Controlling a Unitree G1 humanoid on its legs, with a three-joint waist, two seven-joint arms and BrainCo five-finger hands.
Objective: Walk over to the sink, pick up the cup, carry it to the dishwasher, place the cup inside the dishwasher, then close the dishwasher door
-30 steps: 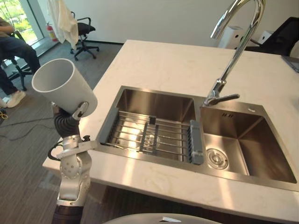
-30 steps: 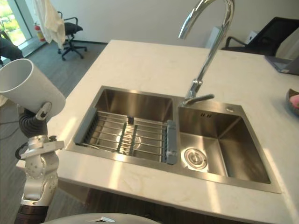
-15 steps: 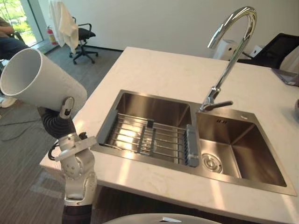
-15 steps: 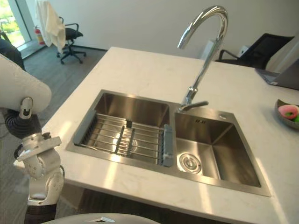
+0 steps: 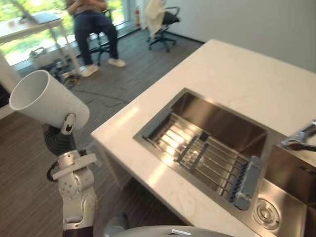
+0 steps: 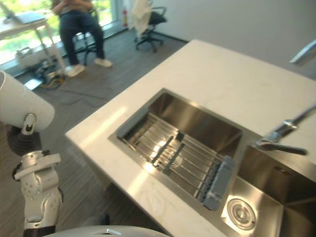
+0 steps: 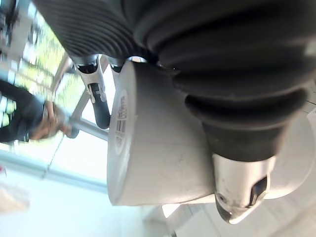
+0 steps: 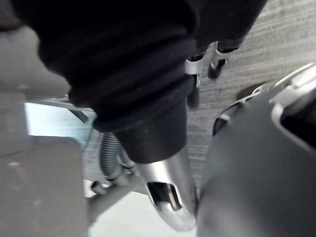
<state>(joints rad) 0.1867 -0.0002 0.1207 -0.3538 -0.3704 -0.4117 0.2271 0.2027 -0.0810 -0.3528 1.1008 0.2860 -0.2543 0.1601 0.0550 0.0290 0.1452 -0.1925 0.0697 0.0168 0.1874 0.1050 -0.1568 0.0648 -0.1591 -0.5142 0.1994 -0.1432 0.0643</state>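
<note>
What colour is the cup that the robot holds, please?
Plain white cup; clearest in the left eye view.

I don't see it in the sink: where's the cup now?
The white cup is in the left hand, tilted, over the floor left of the counter, away from the sink.

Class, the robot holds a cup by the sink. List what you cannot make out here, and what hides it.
Faucet: spout cut off by the right edge, eye views.
Sink: right basin cut off at the lower right corner.
Person: upper body cut off by the top edge.
Right hand: open; its dark cover blocks only part of the wrist view.
</note>
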